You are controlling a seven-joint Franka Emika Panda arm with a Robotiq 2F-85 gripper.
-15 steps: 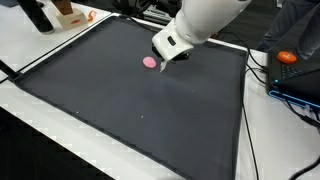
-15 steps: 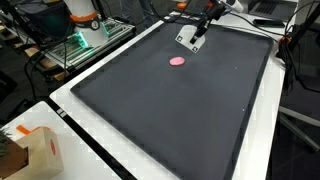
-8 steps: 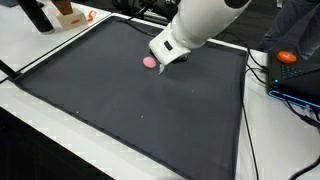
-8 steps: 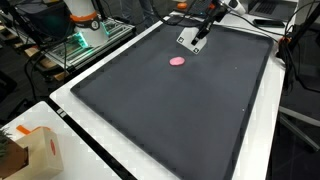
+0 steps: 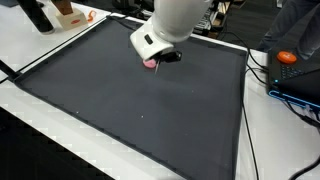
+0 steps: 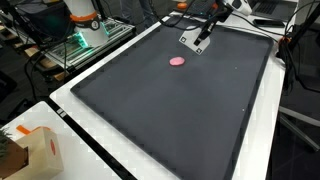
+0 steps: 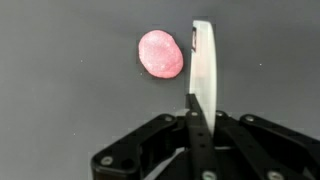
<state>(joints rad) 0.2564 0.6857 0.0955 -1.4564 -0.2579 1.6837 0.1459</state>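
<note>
A small flat pink blob point(image 7: 160, 54) lies on the black mat point(image 5: 130, 110). It also shows in both exterior views, as a pink blob point(image 6: 178, 61) well seen and a pink blob point(image 5: 150, 64) half hidden behind the arm. My gripper point(image 7: 202, 30) hangs just above the mat with its jaws closed on a thin white plate that sticks out from between them. In the wrist view the plate stands close beside the blob's right edge, not touching it. In both exterior views the gripper point(image 5: 166, 57) point(image 6: 197, 43) sits over the far part of the mat.
The mat is ringed by a white table edge point(image 6: 95, 130). An orange object point(image 5: 287, 57) and cables lie beside the mat. A cardboard box point(image 6: 30, 150) stands at a near corner, a dark cylinder point(image 5: 36, 14) at a far corner, and equipment racks point(image 6: 85, 35) alongside.
The arm has moved slightly toward the pink blob, now partly covering it in an exterior view. The jaws stay shut. The blob has not moved.
</note>
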